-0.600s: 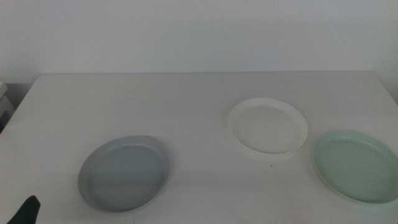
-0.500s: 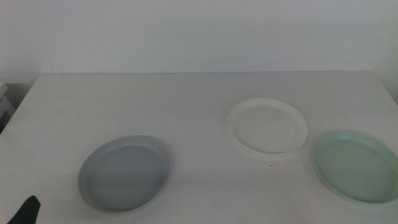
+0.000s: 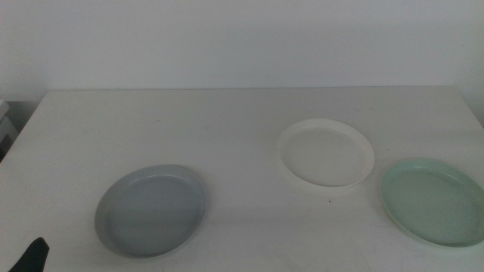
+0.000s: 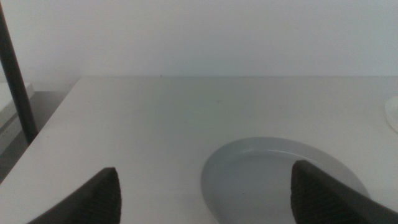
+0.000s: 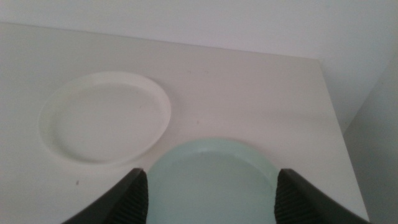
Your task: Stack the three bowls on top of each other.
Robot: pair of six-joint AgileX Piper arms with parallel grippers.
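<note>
The grey bowl [image 3: 151, 210] lies at the table's front left. The white bowl [image 3: 326, 153] lies right of the middle. The pale mint green bowl [image 3: 432, 200] lies at the front right, close beside the white one. All three rest flat and apart. My left gripper [image 3: 30, 257] shows only as a dark tip at the bottom left corner. In the left wrist view it [image 4: 208, 190] is open and empty, with the grey bowl [image 4: 273, 180] just ahead. My right gripper [image 5: 208, 196] is open and empty, in front of the mint bowl [image 5: 211, 183], with the white bowl [image 5: 104, 117] beyond.
The white table [image 3: 189, 128] ends at a pale wall at the back. A dark upright post [image 4: 15, 74] and a lower ledge stand past the table's left edge. The table's right edge [image 5: 336, 124] runs close to the mint bowl.
</note>
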